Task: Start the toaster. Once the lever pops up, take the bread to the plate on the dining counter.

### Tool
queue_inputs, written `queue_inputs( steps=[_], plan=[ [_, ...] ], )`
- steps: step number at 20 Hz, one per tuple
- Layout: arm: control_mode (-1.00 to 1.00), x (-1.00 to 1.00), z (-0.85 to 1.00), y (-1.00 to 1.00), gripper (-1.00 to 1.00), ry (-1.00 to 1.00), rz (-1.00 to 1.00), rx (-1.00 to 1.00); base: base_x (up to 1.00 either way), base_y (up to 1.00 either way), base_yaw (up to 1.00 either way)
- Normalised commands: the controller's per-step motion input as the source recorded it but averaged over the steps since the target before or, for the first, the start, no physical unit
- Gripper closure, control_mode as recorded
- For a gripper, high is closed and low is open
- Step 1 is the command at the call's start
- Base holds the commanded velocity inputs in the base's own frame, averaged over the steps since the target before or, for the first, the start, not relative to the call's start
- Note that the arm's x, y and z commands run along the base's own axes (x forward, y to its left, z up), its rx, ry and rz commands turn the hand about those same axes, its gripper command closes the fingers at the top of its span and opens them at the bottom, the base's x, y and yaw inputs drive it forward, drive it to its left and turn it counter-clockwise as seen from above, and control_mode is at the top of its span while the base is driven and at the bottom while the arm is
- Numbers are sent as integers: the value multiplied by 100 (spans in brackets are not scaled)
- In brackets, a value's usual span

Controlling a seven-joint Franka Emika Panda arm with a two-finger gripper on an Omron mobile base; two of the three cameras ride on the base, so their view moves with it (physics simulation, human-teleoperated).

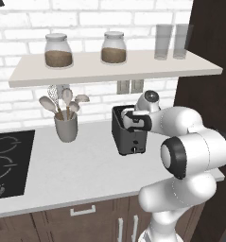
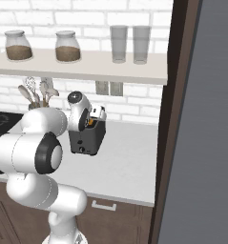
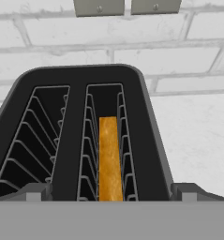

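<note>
2 jars point(image 1: 58, 50) and 2 glasses point(image 1: 163, 41) on the shelf point(image 1: 133, 66).

the arm hides the toaster point(image 1: 126, 134) top in both base views; the bread point(image 3: 109, 159) shows just its crust edge.

Glossy white rounded arm point(image 1: 190, 156), dark joints

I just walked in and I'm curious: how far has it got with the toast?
Little looks done: the bread sits down in the right-hand slot of the toaster. In hand: the open gripper hovers over the toaster, holding nothing. Left: lifting the slice out and carrying it to the plate. Whether toasting has started, I cannot tell.
</note>
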Motion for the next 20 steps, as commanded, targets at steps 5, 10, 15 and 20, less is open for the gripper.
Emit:
queue_inputs(
  steps=[5, 10, 15, 20],
  plan=[
    [-100, 0, 0, 0, -100, 0, 0, 0, 0, 0, 0],
    [-100, 0, 0, 0, -100, 0, 0, 0, 0, 0, 0],
    [-100, 0, 0, 0, -100, 0, 0, 0, 0, 0, 0],
    [-100, 0, 0, 0, -100, 0, 0, 0, 0, 0, 0]
  ],
)
